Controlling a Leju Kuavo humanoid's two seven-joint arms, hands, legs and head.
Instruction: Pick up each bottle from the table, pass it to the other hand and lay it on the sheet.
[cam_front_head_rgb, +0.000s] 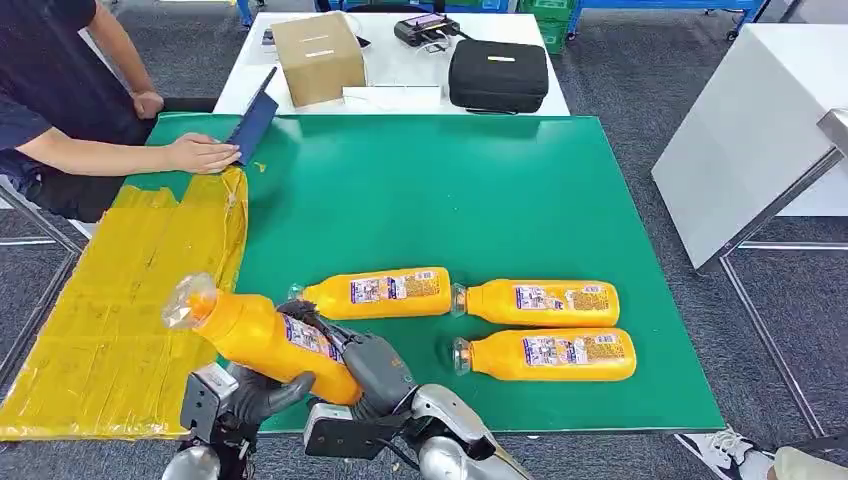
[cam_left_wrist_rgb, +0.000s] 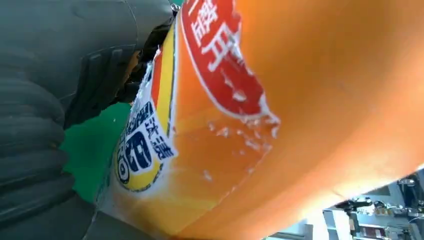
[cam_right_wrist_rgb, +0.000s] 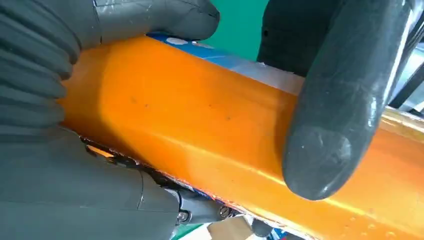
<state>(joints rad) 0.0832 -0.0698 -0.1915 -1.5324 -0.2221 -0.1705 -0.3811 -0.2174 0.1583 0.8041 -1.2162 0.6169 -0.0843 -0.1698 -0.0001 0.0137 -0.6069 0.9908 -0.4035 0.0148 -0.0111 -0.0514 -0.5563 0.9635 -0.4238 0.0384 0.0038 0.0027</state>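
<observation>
— Green covers the table (cam_front_head_rgb: 500, 190), right?

— Yes, and a yellow sheet (cam_front_head_rgb: 110, 300) lies along its left edge. At the far edge a person's hand (cam_front_head_rgb: 203, 154) rests by a dark folder (cam_front_head_rgb: 254, 122). Beyond stands a white table with a cardboard box (cam_front_head_rgb: 318, 57) and a black case (cam_front_head_rgb: 498, 75); grey carpet lies around.

— Where are the bottles from the head view?

— Three orange bottles lie on the green near the front edge: one (cam_front_head_rgb: 380, 292) left, two to its right. A fourth, the held bottle (cam_front_head_rgb: 262, 332), is raised over the front edge, cap toward the sheet. The left hand (cam_front_head_rgb: 262, 396) cups it from below, the right hand (cam_front_head_rgb: 365, 365) wraps its base.

— And the left wrist view?

— The held bottle (cam_left_wrist_rgb: 300, 125) is pressed against the left hand (cam_left_wrist_rgb: 60, 100), its torn red label showing.

— The right wrist view?

— The right hand (cam_right_wrist_rgb: 65, 165) clasps the held bottle (cam_right_wrist_rgb: 200, 135); the other hand's thick thumb (cam_right_wrist_rgb: 340, 100) lies across it.
</observation>
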